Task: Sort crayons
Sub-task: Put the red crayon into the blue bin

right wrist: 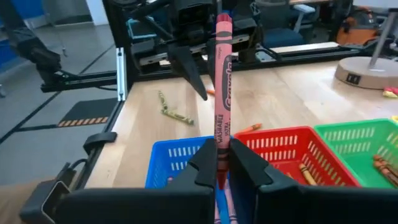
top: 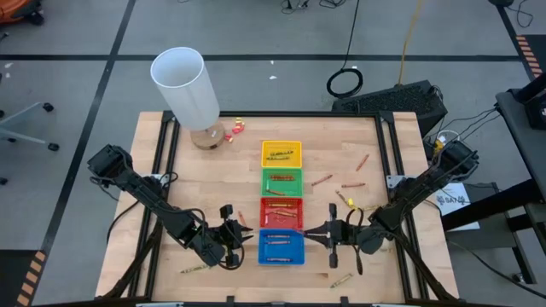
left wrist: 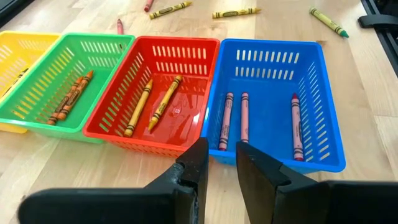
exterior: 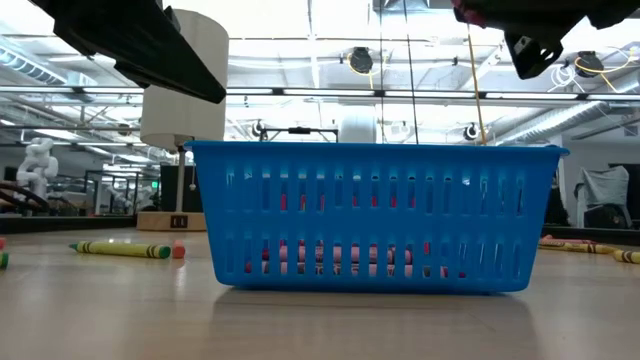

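A pink crayon [right wrist: 222,93] is being held upright in the right claw [right wrist: 222,163], pinched at its lower end, above the right edge of the blue tray [top: 281,248]. The left claw [left wrist: 218,168] is being kept at the other side of that tray with a narrow gap between its fingers and nothing in them.

Four trays are lying in a row on the wooden surface [top: 196,196]: yellow [top: 281,153], green [top: 281,182], red [top: 281,212] and blue. Three pinkish-red crayons [left wrist: 243,115] are lying in the blue tray, two yellow-orange ones [left wrist: 152,104] in the red, and brownish ones [left wrist: 67,99] in the green. Loose crayons [top: 351,183] are scattered over the surface to the right of the trays, with one [top: 194,269] near its front left edge and another [top: 342,278] near the front right.

A white cylinder [top: 186,85] is standing on a round base at the far left corner of the surface. Around the surface a grey floor with dark lines is being shown, with a black coiled cable [top: 345,83] on it beyond the far edge.
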You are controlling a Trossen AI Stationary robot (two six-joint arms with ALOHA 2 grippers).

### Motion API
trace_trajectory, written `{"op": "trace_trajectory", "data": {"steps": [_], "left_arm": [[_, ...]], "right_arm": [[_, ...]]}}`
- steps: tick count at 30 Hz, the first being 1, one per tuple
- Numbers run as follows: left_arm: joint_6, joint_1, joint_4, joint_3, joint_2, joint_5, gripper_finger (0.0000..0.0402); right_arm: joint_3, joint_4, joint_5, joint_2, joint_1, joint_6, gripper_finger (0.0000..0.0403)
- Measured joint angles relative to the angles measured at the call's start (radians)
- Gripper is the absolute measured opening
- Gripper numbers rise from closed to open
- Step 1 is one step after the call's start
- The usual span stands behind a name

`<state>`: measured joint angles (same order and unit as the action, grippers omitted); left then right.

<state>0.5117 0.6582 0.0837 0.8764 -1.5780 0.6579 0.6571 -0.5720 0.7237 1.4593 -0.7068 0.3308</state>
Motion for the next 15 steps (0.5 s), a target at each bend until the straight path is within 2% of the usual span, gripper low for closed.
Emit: {"op": "trace_trajectory", "data": {"steps": [7,11,15], "left_arm": [[0.000,0.000,0.000,0.000,0.000,0.000,0.0085],[0.000,-0.002,0.000,0.000,0.000,0.000,0.0085],[0.000,-0.002,0.000,0.000,0.000,0.000,0.0085]], "right_arm": [[0.000,0.000,-0.071,0.000,0.025,0.048,0.0009],[0.000,0.000,-0.076,0.020,0.046,0.050,0.0009],[0.006,-0.029,-0.172,0.071,0.074,0.055,0.0009]]}}
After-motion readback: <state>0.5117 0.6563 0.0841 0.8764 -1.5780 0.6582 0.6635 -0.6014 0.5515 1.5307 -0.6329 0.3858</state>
